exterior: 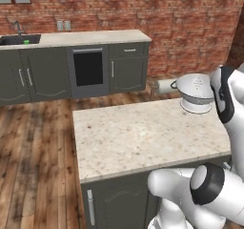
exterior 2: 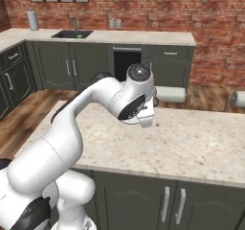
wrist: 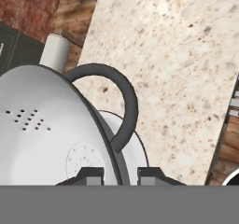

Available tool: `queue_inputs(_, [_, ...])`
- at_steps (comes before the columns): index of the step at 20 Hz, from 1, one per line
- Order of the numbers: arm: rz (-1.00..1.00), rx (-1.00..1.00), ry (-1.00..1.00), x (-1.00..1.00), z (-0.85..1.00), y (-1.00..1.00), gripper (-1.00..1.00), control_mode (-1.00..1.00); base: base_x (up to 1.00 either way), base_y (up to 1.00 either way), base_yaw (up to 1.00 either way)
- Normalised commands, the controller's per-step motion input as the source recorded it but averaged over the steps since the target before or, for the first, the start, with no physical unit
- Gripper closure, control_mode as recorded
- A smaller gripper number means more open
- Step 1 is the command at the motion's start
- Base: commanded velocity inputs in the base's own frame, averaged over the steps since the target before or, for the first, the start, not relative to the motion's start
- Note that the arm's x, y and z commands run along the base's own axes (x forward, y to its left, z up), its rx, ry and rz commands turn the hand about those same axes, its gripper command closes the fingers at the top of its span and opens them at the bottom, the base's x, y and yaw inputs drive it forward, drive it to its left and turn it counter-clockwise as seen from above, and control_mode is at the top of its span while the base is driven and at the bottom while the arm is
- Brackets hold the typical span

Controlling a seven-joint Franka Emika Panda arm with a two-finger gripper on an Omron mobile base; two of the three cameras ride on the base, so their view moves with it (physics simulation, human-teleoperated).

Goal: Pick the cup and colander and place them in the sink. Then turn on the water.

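Colander: white-grey, perforated, raised just clear of the island tabletop near its far right corner, ring foot hanging slightly above the speckled stone. Tilted in the hand view, bowl filling the lower left, dark curved side handle arching over the rim. End effector clenched on colander at its rim, one dark fingertip against the inside of the bowl, the other outside it. Small clusters of holes visible on the bowl wall.

Arm rising from the lower right of the left base view, one link in front of the colander's right side. Seen from the right base view, wrist hanging over the middle of the island, colander itself hidden behind it.

Padded roll of a seat just behind the colander, past the island edge, above the wooden floor.

Sink: dark basin set in the far tabletop along the brick wall, well apart from the island, faucet at its back. Cup: small bright-green spot inside the basin; also a green speck in the sink in the right base view. Dark oven set among the grey cabinets below that far tabletop.
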Motion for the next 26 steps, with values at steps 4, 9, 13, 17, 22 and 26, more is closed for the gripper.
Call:
queue_inputs(4, [0.0,0.0,-0.01,-0.26,0.36,0.0,1.0,-1.0,0.0,0.0,0.0])
queue_inputs(9, [0.0,0.0,-0.01,-0.22,0.23,0.0,1.0,-1.0,0.0,0.0,0.0])
queue_inputs(13, [0.0,0.0,0.0,-0.2,0.19,0.01,1.0,-1.0,0.0,0.0,0.0])
queue_inputs(17, [0.0,0.0,0.0,-0.18,0.15,0.09,1.0,-1.0,0.0,0.0,0.0])
queue_inputs(22, [0.0,0.01,0.0,-0.09,0.11,0.09,1.0,-1.0,0.0,0.0,0.0])
queue_inputs(26, [0.0,0.01,-0.01,-0.1,0.06,0.02,1.0,-1.0,0.0,0.0,0.0])
